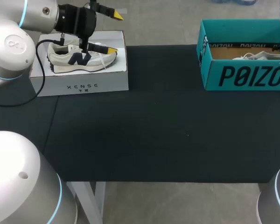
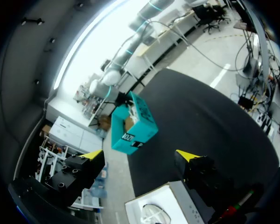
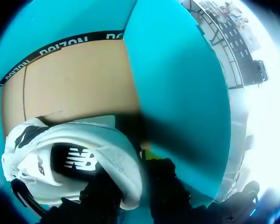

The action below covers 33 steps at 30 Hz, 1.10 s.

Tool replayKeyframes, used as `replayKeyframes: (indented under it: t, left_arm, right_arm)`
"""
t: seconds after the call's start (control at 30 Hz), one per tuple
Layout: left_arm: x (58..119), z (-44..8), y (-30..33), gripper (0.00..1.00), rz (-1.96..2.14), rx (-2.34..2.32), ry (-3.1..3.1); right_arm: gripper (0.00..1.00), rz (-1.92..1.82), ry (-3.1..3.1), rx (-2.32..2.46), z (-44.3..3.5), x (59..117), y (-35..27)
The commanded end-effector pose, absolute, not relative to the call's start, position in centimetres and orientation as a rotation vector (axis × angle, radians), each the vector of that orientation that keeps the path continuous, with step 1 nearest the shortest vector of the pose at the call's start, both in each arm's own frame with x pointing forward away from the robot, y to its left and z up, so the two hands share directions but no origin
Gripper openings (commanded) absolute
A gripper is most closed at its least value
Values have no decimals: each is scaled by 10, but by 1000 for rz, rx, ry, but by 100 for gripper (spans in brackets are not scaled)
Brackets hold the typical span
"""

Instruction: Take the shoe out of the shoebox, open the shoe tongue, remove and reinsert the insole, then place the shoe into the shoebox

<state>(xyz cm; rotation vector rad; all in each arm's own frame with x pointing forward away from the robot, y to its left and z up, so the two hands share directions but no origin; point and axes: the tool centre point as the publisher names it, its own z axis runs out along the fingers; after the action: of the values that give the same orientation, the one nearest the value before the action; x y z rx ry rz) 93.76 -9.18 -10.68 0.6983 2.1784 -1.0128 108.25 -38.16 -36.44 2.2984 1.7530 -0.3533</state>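
1. The shoe [image 3: 70,158] lies inside the shoebox [image 1: 238,74], upper right of the head view.
2. The right hand [image 3: 130,186] appears clamped on its edge. The left hand [image 1: 113,32] hangs open, upper left.
3. Likely the return is just ending, with tongue and insole done and only the letting go left.

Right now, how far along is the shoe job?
Nearly all looks done: one shoe lies in the teal shoebox, with the right pincer down on it, perhaps to release it. The left pincer hangs open over a second shoe on the white box. Only letting go and withdrawing the right pincer seemingly remain.
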Motion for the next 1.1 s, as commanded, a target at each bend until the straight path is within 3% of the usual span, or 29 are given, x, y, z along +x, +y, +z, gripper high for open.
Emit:
replayKeyframes:
  t: [0.03,0.73,1.1]
  left_arm:
    - [938,-107,-92,100,-1009,700,2181]
    - [938,-107,-92,100,-1009,700,2181]
    - [938,-107,-92,100,-1009,700,2181]
  right_arm:
    - [100,-352,1744,2310,-351,1082,-380]
    - [100,-229,1698,2417,-223,1095,-315]
    - [100,54,2141,2194,-188,1091,-277]
